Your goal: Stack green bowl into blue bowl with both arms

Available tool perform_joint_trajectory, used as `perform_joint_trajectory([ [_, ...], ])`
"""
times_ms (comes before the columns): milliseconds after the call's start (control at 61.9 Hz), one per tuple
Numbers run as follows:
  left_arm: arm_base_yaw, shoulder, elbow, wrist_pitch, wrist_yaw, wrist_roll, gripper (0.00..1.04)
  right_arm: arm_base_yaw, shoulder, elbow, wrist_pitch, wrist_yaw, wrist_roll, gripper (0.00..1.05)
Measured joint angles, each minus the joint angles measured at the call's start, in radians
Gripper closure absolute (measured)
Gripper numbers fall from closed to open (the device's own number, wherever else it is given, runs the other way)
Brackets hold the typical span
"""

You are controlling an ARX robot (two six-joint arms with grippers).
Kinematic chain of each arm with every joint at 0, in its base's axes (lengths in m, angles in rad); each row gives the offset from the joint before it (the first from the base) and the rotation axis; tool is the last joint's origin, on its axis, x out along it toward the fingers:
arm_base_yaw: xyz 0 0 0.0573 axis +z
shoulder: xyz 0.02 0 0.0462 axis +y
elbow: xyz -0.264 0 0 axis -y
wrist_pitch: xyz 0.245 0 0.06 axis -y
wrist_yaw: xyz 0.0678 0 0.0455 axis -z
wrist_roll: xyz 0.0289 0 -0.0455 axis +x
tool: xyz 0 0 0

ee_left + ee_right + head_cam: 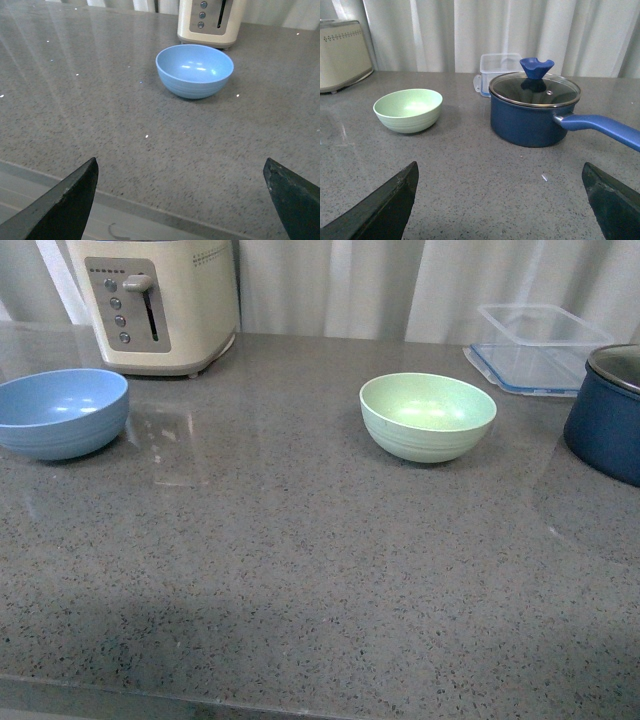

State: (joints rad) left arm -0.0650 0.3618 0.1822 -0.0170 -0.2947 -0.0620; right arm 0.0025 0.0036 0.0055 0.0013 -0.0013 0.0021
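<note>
**Near edge.** The left gripper (180, 167) and the right gripper (500, 170) both hang over the near part of the grey counter (300, 580). The jaws of each are spread wide and hold nothing. Neither arm shows in the front view.

**Middle ground.** The green bowl (428, 417) stands upright and empty, right of centre. The blue bowl (62, 412) stands upright and empty at the far left, partly cut off by the edge of the front view. The two bowls are well apart.

**Hazard, right side.** The dark blue pot (607, 420) stands near the green bowl, to its right, and its long handle (600, 127) juts toward the near side. A wide approach by the right arm could clip the handle or the lid.

**Hazard, grasp.** The green bowl has a smooth, curved wall. A pinch on its rim could slip or tilt the bowl, and a push would probably slide it across the polished counter.

**Hazard, left side.** The toaster (155, 300) stands just behind the blue bowl. An off-centre drop could shove the blue bowl against it or leave the green bowl cocked on the rim.

**Far.** The clear container (535, 345) lies behind the pot, out of the likely path.
</note>
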Motion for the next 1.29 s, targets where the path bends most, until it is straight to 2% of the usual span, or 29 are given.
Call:
perform_joint_trajectory([
  [113, 0.068, 0.196, 0.105, 0.085, 0.072, -0.048, 0.07, 0.000, 0.000, 0.000, 0.000, 0.000, 0.000, 0.10],
  [291, 0.132, 0.465, 0.278, 0.111, 0.153, -0.119, 0.07, 0.000, 0.000, 0.000, 0.000, 0.000, 0.000, 0.10],
  [808, 0.196, 0.947, 0.596, 0.125, 0.193, -0.222, 0.07, 0.000, 0.000, 0.000, 0.000, 0.000, 0.000, 0.10],
  [1293, 0.208, 1.299, 0.863, 0.019, 0.190, -0.357, 0.07, 0.000, 0.000, 0.000, 0.000, 0.000, 0.000, 0.10],
])
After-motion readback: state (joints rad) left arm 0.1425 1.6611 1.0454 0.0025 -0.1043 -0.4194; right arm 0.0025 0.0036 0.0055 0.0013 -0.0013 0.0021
